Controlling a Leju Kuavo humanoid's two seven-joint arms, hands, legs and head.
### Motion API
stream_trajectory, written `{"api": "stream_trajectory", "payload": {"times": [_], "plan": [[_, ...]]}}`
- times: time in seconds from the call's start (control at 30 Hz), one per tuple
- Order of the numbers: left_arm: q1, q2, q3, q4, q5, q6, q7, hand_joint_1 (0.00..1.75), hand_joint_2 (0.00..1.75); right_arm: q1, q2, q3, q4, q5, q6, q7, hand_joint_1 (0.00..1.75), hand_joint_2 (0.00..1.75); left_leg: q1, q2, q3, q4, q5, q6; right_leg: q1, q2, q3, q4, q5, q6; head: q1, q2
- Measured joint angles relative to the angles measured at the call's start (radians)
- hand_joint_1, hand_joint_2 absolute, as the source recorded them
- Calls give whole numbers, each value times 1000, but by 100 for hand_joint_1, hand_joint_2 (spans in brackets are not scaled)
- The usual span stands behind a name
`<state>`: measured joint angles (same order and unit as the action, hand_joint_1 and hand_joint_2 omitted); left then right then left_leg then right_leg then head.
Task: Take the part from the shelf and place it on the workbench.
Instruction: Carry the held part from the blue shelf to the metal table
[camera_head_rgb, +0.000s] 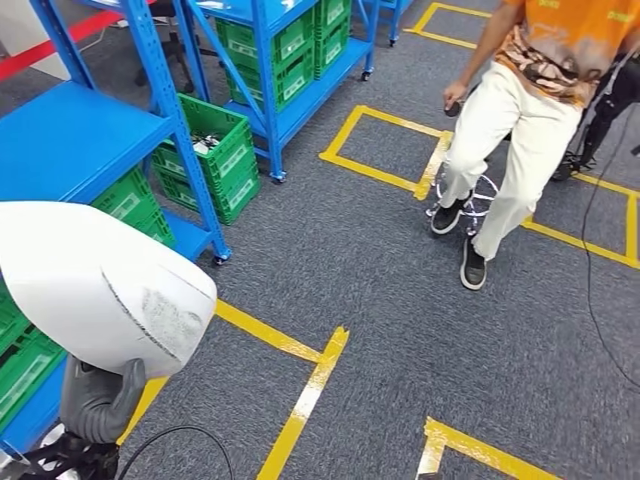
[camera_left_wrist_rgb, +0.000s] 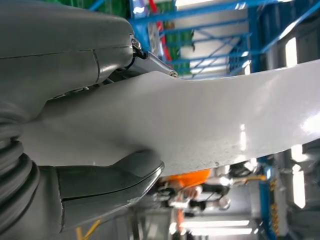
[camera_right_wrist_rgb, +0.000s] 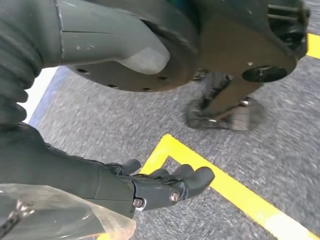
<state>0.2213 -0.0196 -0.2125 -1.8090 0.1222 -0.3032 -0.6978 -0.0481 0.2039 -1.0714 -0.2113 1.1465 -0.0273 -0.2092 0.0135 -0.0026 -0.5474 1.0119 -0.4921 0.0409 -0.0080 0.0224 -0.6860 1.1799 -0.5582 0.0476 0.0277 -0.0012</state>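
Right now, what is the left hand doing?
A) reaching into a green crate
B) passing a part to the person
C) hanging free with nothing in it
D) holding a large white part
D: the left hand grips the white part, thumb under it and fingers over its top.

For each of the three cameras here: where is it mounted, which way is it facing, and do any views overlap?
Head view: high on the body, looking down at carpet, blue shelf and a seated person; left hand holds the white part.
Left wrist view: behind the left hand gripping the white part.
Right wrist view: behind the empty right hand, facing the carpet.
Shared: head and left wrist views both show the part.
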Motion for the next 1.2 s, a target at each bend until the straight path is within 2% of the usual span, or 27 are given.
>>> {"api": "stream_trajectory", "payload": {"times": [0.03, 0.07, 0.1, 0.13, 0.17, 0.23, 0.27, 0.3, 0.37, 0.43, 0.5, 0.53, 0.57, 0.6, 0.63, 0.67, 0.73, 0.8, 0.87, 0.9, 0.93, 1.0, 1.03, 1.1, 1.13, 1.17, 1.2], "plan": [[3, 0, 0, 0, -1, 3, 2, 175, 175, -2, 0, -4, 0, -4, -2, 4, 0, 175, -2, 17, -1, 0, -1, 1, -1, -8, -28, 63, -26, 2, 0, 0], [5, 0, 0, 0, -2, 7, 4, 175, 175, -2, 0, -9, -1, -8, -3, 11, 0, 175, -3, 32, -1, 0, -1, 2, -1, -11, -43, 101, -36, 3, 0, 0], [5, 0, 0, 0, -2, 10, 7, 175, 175, -1, 0, -14, -1, -10, -5, 18, 0, 175, -3, 47, 0, 0, -2, 2, -1, -14, -39, 102, -28, 4, 0, 0], [6, 0, 0, 0, -2, 12, 10, 175, 175, 2, 0, -18, -2, -11, -7, 26, 0, 175, -4, 59, 0, 1, -3, 1, -1, -18, -14, 62, -4, 3, 0, 0], [6, 0, 0, 0, -1, 13, 13, 175, 175, 4, 0, -21, -3, -13, -10, 33, 0, 175, -4, 70, 2, 1, -4, 0, 0, -33, 29, -9, 28, 0, 0, 0], [7, 0, 0, 0, 0, 16, 17, 175, 175, 7, 2, -30, -5, -28, -16, 42, 0, 175, -10, 89, 5, 2, -8, -7, 8, -80, 104, -138, 64, -10, 0, 0], [8, 0, 0, 0, 0, 17, 19, 175, 175, 8, 3, -38, -6, -40, -19, 45, 0, 175, -13, 98, 6, 3, -10, -11, 11, -95, 122, -171, 68, -15, 0, 0], [10, 0, 0, 0, 0, 19, 20, 175, 175, 9, 5, -48, -8, -52, -22, 50, 0, 175, -15, 107, 7, 4, -11, -15, 14, -96, 126, -179, 65, -20, -1, 0], [14, 1, 1, -1, 1, 24, 23, 175, 175, 17, 7, -67, -12, -65, -26, 63, 0, 175, -14, 117, 13, 5, -16, -24, 12, -71, 124, -181, 70, -30, -1, 0], [20, 5, 3, -4, 0, 31, 24, 175, 175, 24, 8, -81, -17, -65, -26, 75, 0, 175, -10, 80, 4, 43, -49, -35, 6, -49, 128, -186, 75, -40, -5, 0], [31, 9, 8, -9, -7, 39, 24, 175, 175, 27, 8, -90, -23, -59, -24, 83, 0, 175, -7, 28, -44, 159, -115, -40, 4, -25, 130, -188, 78, -47, -10, 0], [37, 11, 10, -10, -10, 42, 24, 175, 175, 28, 9, -93, -26, -57, -23, 86, 0, 175, -6, 18, -73, 225, -143, -41, 4, -11, 130, -187, 79, -49, -11, 0], [41, 12, 11, -11, -13, 43, 24, 175, 175, 29, 9, -95, -27, -55, -21, 88, 0, 175, -6, 14, -95, 271, -155, -41, 5, 4, 130, -187, 79, -49, -11, 0], [43, 13, 11, -11, -15, 44, 24, 175, 175, 30, 9, -96, -29, -54, -20, 88, 0, 175, -6, 13, -102, 284, -146, -41, 5, 19, 130, -186, 79, -49, -11, 0], [44, 14, 11, -12, -17, 45, 23, 175, 175, 31, 9, -97, -30, -52, -20, 89, 0, 175, -5, 11, -92, 256, -118, -40, 5, 34, 131, -184, 79, -49, -11, 0], [44, 15, 11, -12, -18, 45, 21, 175, 175, 31, 9, -99, -31, -52, -19, 88, 0, 175, -4, 2, -68, 198, -77, -39, 5, 48, 132, -181, 78, -48, -11, 0], [44, 16, 11, -14, -20, 45, 16, 175, 175, 28, 9, -103, -31, -54, -19, 77, 0, 175, 3, -44, -17, 74, -22, -36, 5, 76, 128, -174, 77, -43, -10, 0], [45, 16, 10, -14, -20, 45, 14, 175, 175, 22, 9, -108, -31, -59, -19, 61, 0, 175, 6, -79, 1, 24, -13, -36, 4, 95, 117, -168, 78, -35, -10, 0], [43, 17, 10, -14, -21, 44, 14, 175, 175, 20, 9, -113, -31, -66, -18, 46, 0, 175, 2, -68, -1, 22, -12, -32, 0, 111, 106, -169, 84, -23, -10, 0], [39, 18, 10, -14, -23, 43, 14, 175, 175, 19, 8, -116, -31, -71, -17, 39, 0, 175, 2, -59, -1, 19, -10, -26, -2, 112, 101, -170, 85, -18, -10, 0], [33, 19, 9, -14, -26, 41, 14, 175, 175, 18, 8, -119, -31, -76, -15, 30, 0, 175, 2, -46, -1, 14, -7, -20, -1, 95, 93, -164, 82, -12, -8, 0], [21, 21, 9, -14, -30, 36, 15, 175, 175, 13, 8, -123, -31, -84, -10, 19, 0, 175, 3, -19, 1, 6, -3, -8, 2, 34, 56, -99, 45, -6, -3, 0], [18, 22, 9, -14, -33, 34, 16, 175, 175, 9, 8, -125, -31, -88, -8, 14, 0, 175, 1, -4, 1, 5, -3, -4, 4, 5, 26, -37, 14, -3, -1, 0], [14, 23, 7, -13, -43, 35, 21, 175, 175, 2, 10, -133, -31, -98, -5, 9, 0, 175, -2, 28, 0, 6, -4, -2, 2, -13, -35, 89, -37, 1, 0, 0], [11, 23, 6, -12, -48, 36, 23, 175, 175, 1, 11, -138, -31, -102, -5, 8, 0, 175, -3, 43, 0, 6, -5, -1, 1, -15, -47, 114, -39, 2, 0, 0], [7, 23, 4, -12, -51, 37, 24, 175, 175, 0, 12, -141, -30, -105, -5, 8, 0, 175, -4, 56, 1, 6, -6, -2, 0, -18, -37, 100, -22, 2, 0, 0], [3, 23, 3, -12, -51, 38, 26, 175, 175, 0, 12, -144, -30, -106, -6, 7, 0, 175, -4, 69, 2, 6, -7, -3, 0, -27, -6, 44, 9, 1, 0, 0]]}}
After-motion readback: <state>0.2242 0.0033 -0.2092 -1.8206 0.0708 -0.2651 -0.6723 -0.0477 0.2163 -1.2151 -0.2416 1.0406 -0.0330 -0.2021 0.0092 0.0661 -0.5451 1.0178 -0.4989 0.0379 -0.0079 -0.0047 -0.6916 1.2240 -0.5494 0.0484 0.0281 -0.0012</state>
